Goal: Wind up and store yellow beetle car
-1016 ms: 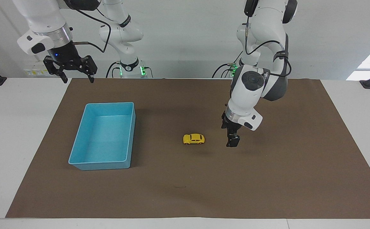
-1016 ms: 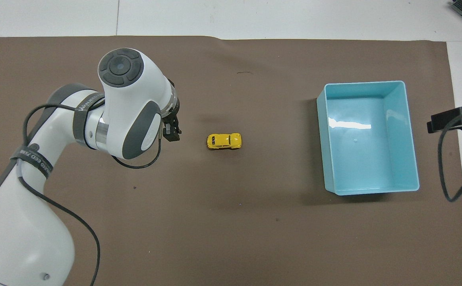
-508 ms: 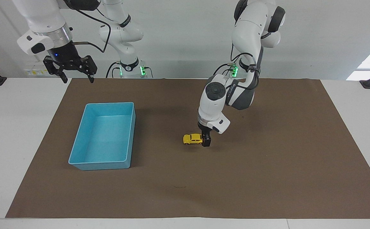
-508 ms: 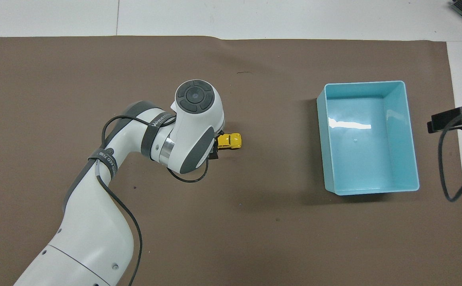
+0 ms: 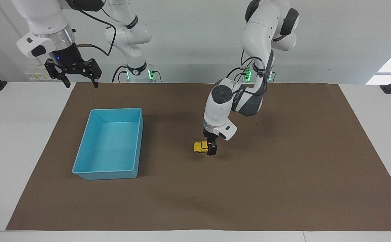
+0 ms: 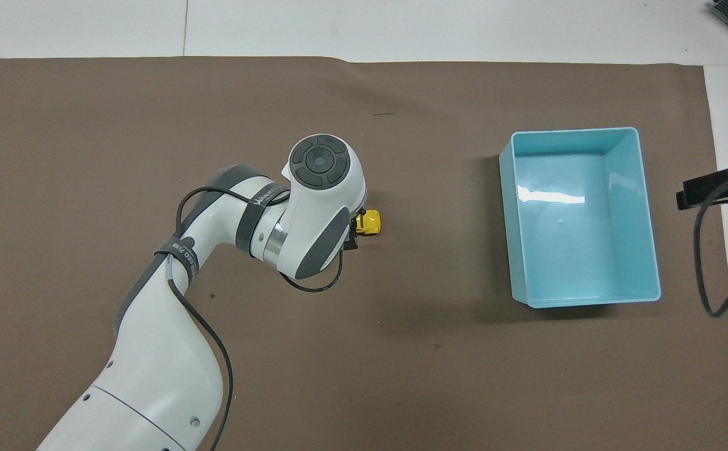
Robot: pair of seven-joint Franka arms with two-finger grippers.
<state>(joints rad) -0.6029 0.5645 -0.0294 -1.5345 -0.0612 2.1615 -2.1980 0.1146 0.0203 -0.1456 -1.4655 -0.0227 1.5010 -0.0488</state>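
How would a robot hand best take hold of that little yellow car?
Probably from straight above, one finger on each long side of the yellow beetle car. It stands on its wheels on the brown mat; its flanks are flatter than its rounded roof. The left gripper, open, is at the car's end nearer the left arm.

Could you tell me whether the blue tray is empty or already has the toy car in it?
Empty: the blue tray shows only its bare floor; the car sits on the mat.
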